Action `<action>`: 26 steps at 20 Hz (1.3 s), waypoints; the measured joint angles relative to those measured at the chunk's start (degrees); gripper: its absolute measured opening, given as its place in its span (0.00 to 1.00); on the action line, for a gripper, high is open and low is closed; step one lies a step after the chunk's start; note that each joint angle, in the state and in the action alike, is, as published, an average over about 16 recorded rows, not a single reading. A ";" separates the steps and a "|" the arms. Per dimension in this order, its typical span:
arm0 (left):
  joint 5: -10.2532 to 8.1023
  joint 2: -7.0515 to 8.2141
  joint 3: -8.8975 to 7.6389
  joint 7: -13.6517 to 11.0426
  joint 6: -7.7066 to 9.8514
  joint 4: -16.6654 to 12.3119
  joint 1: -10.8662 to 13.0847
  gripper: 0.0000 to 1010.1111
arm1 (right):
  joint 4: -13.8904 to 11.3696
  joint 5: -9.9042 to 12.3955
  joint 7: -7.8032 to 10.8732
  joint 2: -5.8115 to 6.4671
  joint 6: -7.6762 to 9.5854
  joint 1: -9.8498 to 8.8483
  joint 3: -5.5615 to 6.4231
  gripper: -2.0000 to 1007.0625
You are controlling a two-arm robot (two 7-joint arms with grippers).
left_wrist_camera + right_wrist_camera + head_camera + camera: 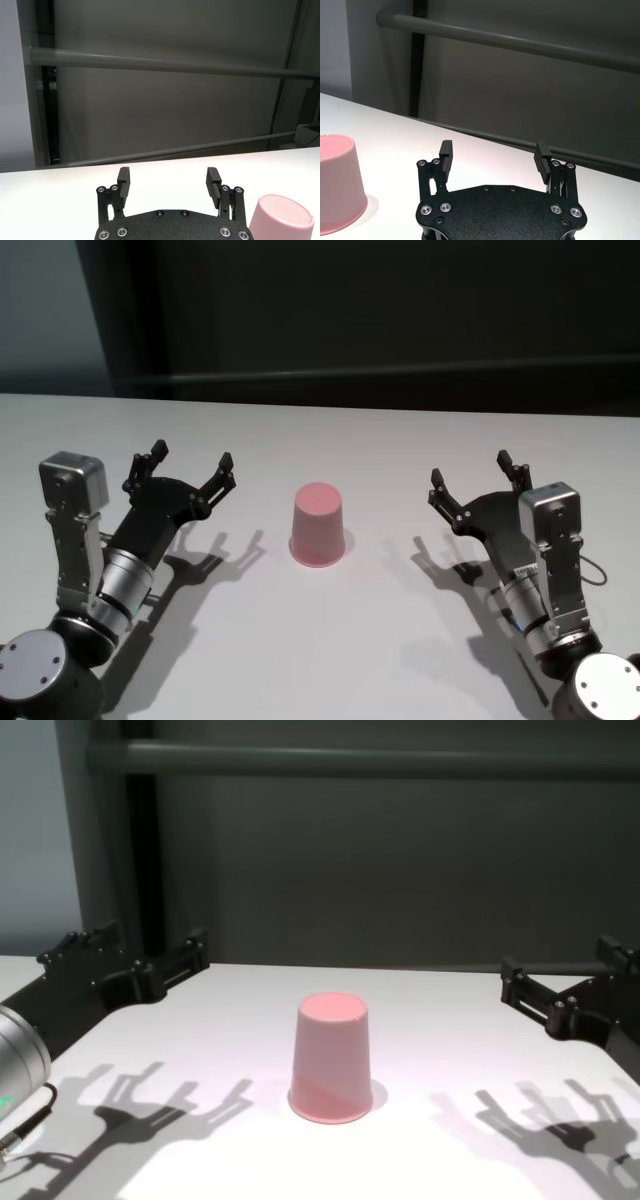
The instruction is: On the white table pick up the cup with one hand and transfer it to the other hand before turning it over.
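We see both arms low over the bench — left gripper and right gripper spread wide, empty — flanking the upside-down cup.

The cup is set upside down on the white table, about midway between the two grippers. The left gripper is held well to its left, the right gripper well to its right, neither touching it.
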 joint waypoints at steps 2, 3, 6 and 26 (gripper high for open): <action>0.00 0.00 0.00 0.00 0.00 0.00 0.00 0.99 | 0.00 0.01 0.00 0.01 0.01 0.02 -0.03 0.99; 0.00 0.00 0.00 0.00 0.00 0.00 0.00 0.99 | 0.00 0.01 0.00 0.02 0.02 0.03 -0.04 0.99; 0.00 0.00 0.00 0.00 0.00 0.00 0.00 0.99 | 0.00 0.02 0.00 0.03 0.03 0.06 -0.07 0.99; 0.00 0.00 0.00 0.00 0.00 0.00 0.00 0.99 | 0.05 0.03 0.00 0.10 0.11 0.14 -0.18 0.99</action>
